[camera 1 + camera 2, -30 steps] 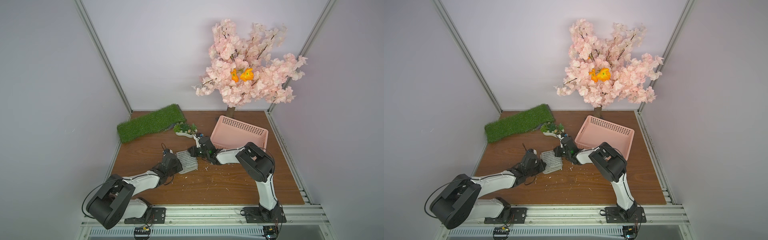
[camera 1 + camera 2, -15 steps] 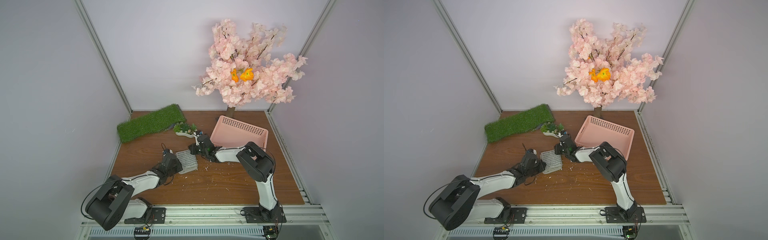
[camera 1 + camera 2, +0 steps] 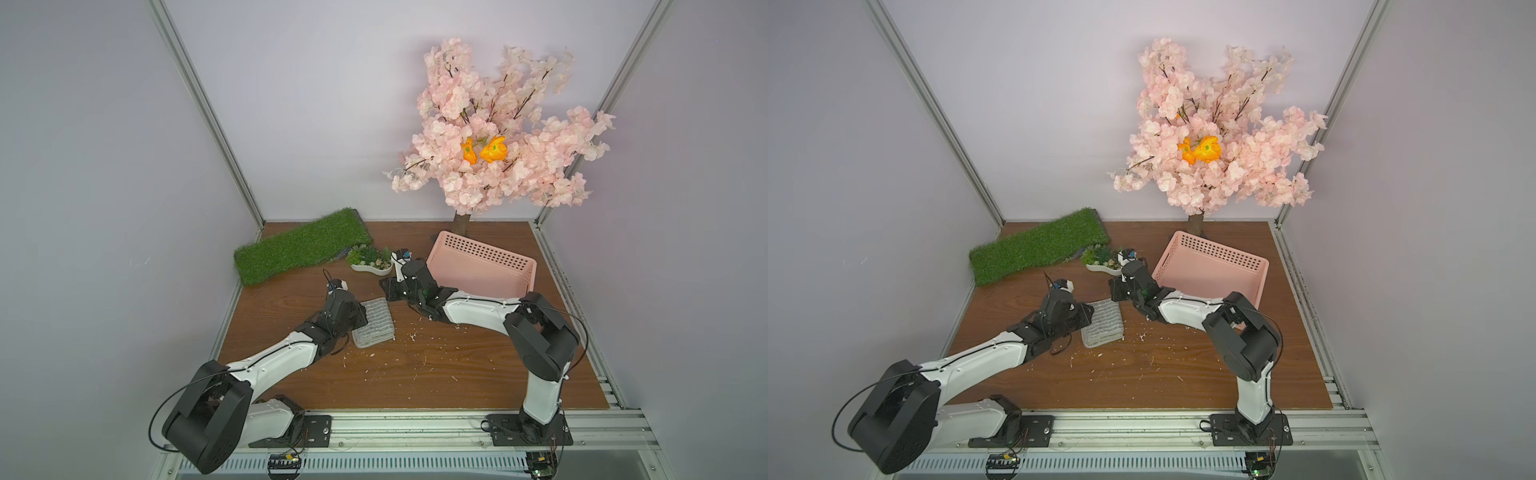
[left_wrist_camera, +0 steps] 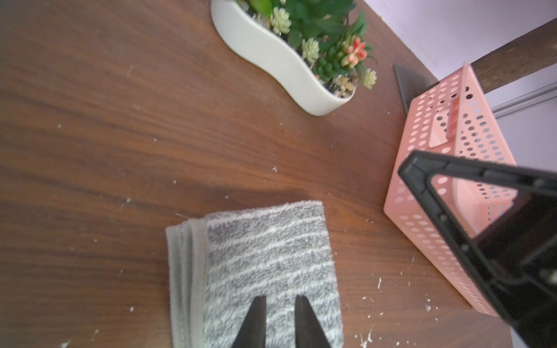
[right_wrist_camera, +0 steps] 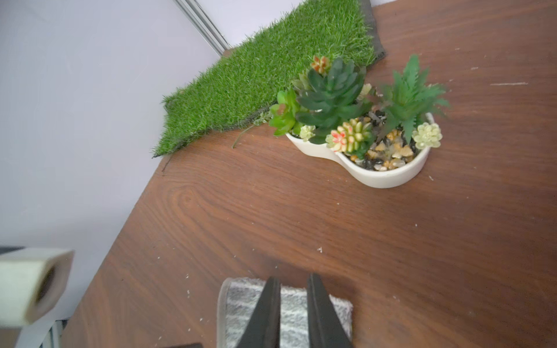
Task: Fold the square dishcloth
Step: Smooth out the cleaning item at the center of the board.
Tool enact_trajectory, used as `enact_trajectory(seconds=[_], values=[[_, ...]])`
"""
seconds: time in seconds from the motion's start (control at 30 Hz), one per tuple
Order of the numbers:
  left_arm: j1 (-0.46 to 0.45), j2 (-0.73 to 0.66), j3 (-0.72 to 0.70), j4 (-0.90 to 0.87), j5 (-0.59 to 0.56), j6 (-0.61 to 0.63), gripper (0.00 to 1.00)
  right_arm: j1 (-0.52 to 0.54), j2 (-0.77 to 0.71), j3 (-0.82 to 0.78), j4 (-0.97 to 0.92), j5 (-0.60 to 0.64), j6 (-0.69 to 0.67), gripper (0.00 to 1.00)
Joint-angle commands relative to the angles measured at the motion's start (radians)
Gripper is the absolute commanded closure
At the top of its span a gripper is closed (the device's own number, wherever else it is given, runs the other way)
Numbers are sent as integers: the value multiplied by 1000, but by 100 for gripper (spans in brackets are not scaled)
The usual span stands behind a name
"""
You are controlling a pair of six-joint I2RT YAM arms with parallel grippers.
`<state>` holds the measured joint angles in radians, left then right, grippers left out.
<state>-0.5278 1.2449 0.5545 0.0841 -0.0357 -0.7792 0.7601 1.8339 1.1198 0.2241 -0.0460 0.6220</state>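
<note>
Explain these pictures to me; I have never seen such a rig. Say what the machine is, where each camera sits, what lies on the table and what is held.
The machine is two robot arms, the left arm and the right arm, mounted at the front of a wooden table. Each ends in a two-fingered pincer. Two pictures are top views from a camera pair high up, showing the whole scene. The other two come from cameras on the wrists, looking past the left pincer and the right pincer. On the table are a striped grey cloth, folded small, a pink basket, a grass mat, a planter and a blossom tree. Both pincers are raised above the cloth, fingers slightly apart; nothing is held.
</note>
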Motion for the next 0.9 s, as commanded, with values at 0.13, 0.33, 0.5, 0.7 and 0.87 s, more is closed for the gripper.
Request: enact_trajectory(seconds=[0.13, 0.33, 0.5, 0.7, 0.87], values=[[40, 9, 61, -25, -18, 42, 79, 55, -93, -139, 26, -55, 35, 81], [90, 51, 75, 40, 47, 50, 79, 90, -111, -216, 96, -114, 102, 83], [97, 126, 94, 70, 76, 61, 80, 122, -83, -221, 99, -115, 115, 83], [107, 208, 87, 117, 87, 59, 81, 125, -54, -237, 118, -124, 132, 84], [119, 278, 83, 132, 86, 49, 82, 124, -57, -277, 126, -123, 141, 84]])
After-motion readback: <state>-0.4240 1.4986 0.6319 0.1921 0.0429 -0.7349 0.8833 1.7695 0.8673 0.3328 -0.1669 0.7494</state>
